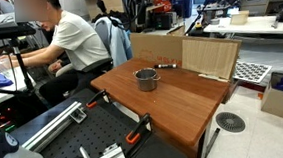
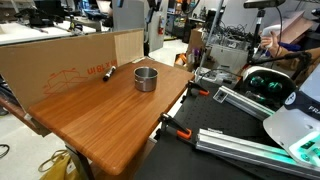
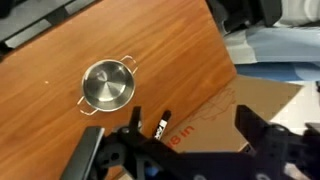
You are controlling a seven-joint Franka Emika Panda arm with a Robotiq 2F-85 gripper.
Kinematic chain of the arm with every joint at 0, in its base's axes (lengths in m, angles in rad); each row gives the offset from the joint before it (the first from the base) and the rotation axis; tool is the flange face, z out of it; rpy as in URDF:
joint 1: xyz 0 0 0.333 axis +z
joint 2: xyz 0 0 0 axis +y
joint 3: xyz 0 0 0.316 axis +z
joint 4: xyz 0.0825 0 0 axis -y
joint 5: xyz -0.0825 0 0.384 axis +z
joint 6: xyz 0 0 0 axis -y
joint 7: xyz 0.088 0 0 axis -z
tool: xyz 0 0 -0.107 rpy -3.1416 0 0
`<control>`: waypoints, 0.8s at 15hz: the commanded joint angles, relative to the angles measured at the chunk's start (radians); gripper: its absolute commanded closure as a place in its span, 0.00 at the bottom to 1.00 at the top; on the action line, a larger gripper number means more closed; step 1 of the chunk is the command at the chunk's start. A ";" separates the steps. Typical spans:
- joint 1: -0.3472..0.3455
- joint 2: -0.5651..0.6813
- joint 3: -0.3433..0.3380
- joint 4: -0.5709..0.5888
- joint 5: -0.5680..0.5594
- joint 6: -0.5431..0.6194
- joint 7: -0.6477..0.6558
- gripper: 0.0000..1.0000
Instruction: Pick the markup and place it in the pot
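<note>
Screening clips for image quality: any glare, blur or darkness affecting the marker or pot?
In both exterior views, even lighting; the pot shows mild sheen, the marker is tiny and low-detail. In the wrist view the pot glares inside and the dark jaws look soft-edged.

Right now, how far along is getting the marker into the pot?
Nothing is finished: the marker lies on the table by the box, and the pot is empty. In hand: the open gripper hovers over the marker. Left: grasp, carry, drop it in.
</note>
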State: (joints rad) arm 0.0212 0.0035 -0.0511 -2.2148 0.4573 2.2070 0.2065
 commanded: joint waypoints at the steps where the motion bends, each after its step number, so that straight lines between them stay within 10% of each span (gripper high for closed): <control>1: -0.005 0.170 0.023 0.162 -0.016 -0.011 0.123 0.00; 12: 0.052 0.521 -0.002 0.428 -0.173 0.015 0.374 0.00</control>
State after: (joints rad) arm 0.0474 0.4579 -0.0311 -1.8623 0.3312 2.2347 0.5151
